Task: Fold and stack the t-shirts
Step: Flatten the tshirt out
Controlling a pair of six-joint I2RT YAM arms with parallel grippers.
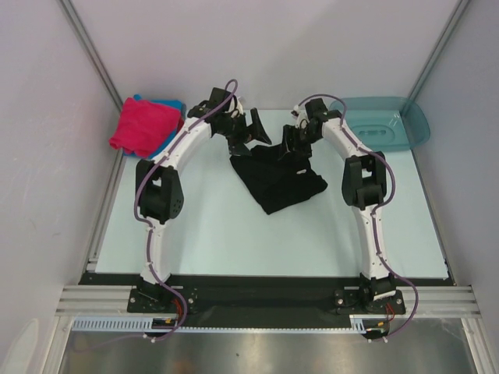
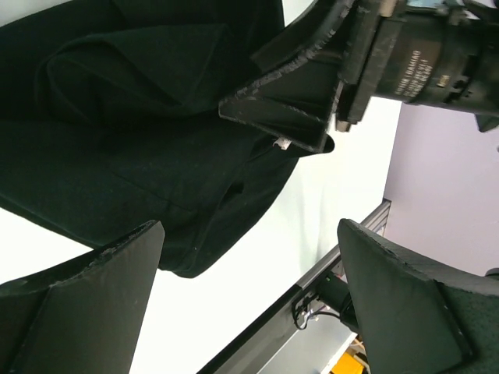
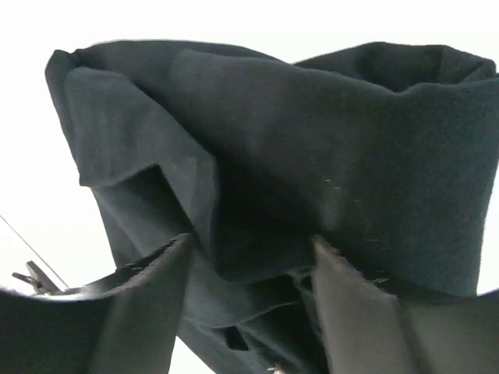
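Note:
A black t-shirt [image 1: 281, 183] lies crumpled in the middle of the table, bunched up at its far end. My right gripper [image 1: 292, 144] is down on that far end. In the right wrist view its fingers [image 3: 251, 241] stand apart on either side of a thick fold of the black shirt [image 3: 312, 132], with cloth bulging between them. My left gripper [image 1: 251, 132] hangs wide open just left of the shirt. In the left wrist view it [image 2: 249, 234] holds nothing, with the shirt's edge [image 2: 117, 140] beside it. A folded magenta-pink shirt [image 1: 144, 125] lies on a blue one [image 1: 170, 104] at the far left corner.
A translucent teal basin [image 1: 386, 121] sits at the far right corner. The right arm's wrist [image 2: 421, 62] is close to my left gripper, and its finger [image 2: 288, 109] presses on the cloth. Grey walls close in the table on the left, back and right.

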